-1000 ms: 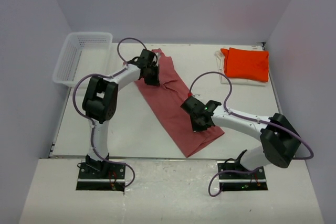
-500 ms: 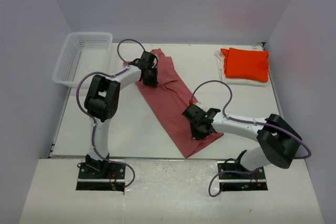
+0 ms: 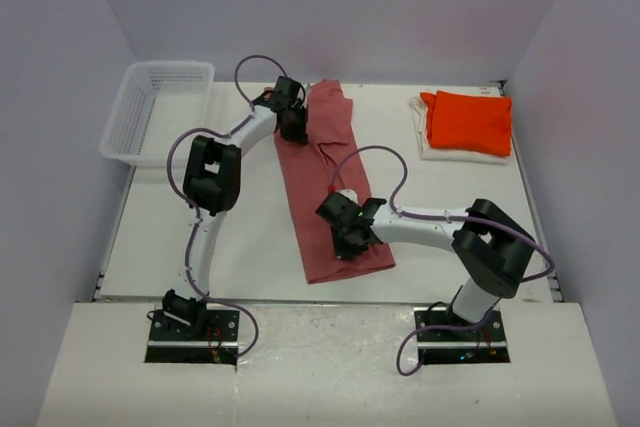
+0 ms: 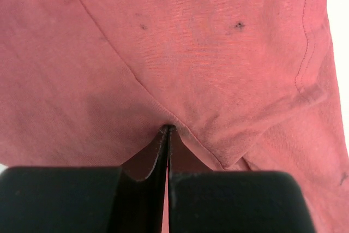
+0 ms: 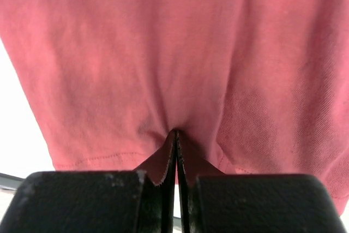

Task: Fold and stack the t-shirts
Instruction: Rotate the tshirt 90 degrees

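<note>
The rose-red t-shirt (image 3: 325,182) lies as a long strip down the middle of the table, folded lengthwise. My left gripper (image 3: 292,125) is shut on its far part, with the cloth pinched at the fingertips in the left wrist view (image 4: 167,129). My right gripper (image 3: 350,237) is shut on the near end of the same shirt, and the cloth bunches at the tips in the right wrist view (image 5: 175,132). The orange t-shirt (image 3: 470,122) lies folded at the far right on top of the folded white t-shirt (image 3: 428,147).
A white mesh basket (image 3: 155,107) stands at the far left corner. The table's near edge (image 3: 320,297) runs just below the shirt's hem. Grey walls close in the left, back and right sides.
Both grippers have swung the red shirt from a diagonal to nearly straight down the table. The left gripper moved toward the back, the right gripper moved left with the near end.
</note>
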Robot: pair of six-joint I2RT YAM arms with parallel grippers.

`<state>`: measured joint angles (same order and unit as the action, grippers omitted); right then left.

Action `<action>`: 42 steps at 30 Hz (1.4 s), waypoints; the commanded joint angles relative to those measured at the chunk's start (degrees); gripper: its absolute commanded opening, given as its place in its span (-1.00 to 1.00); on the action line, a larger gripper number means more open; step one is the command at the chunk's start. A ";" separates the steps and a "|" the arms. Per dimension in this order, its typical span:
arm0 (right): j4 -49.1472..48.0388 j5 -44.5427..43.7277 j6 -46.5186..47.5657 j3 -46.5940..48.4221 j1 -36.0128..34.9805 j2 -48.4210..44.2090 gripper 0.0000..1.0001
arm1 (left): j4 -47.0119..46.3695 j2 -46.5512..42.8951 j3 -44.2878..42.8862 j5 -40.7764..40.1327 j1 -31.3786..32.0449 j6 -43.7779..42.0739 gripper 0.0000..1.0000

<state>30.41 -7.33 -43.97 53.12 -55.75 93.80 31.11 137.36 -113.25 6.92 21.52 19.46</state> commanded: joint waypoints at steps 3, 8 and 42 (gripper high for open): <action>2.81 2.06 1.95 7.51 -0.77 5.42 -1.00 | 5.97 6.86 -9.34 -0.33 -4.11 -5.31 -1.00; 3.34 4.17 3.53 14.19 -1.21 7.89 -1.00 | 6.07 7.05 -12.96 1.69 -4.99 -6.63 -1.00; 21.27 -21.94 -1.92 17.72 3.70 -14.07 -1.00 | -15.73 -42.87 29.98 -1.56 4.40 5.58 -0.79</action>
<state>46.41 -23.09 -43.72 70.61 -57.67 83.46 14.39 94.70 -90.78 4.58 23.94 20.10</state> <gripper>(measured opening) 0.003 0.125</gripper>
